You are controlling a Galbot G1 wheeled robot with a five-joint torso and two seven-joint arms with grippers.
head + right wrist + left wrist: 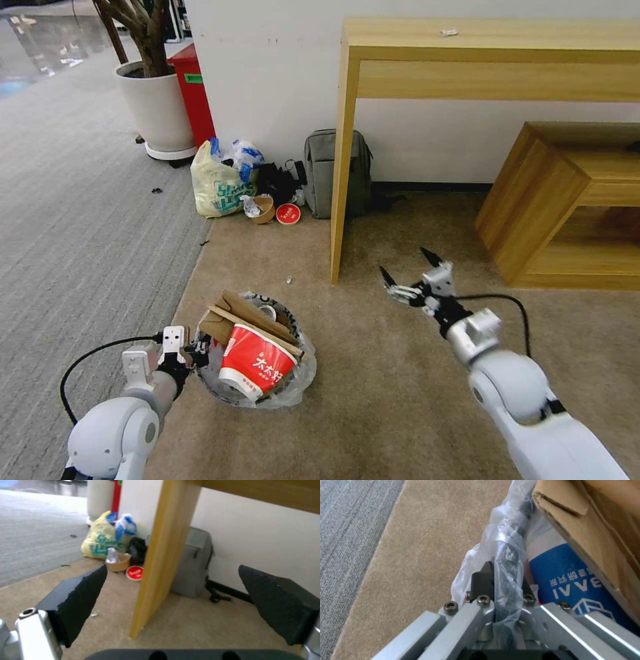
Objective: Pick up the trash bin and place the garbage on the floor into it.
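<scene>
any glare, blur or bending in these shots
Head view: glare on the glossy floor far off, and the desk edges bow a little. Left wrist view: soft up close, bright glints on the bin liner clamped in the left gripper. Right wrist view: the open right gripper pads are blurred.

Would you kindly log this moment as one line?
left gripper: shut on trash bin rim | right gripper: open, empty, above floor | red paper cup: in bin
</scene>
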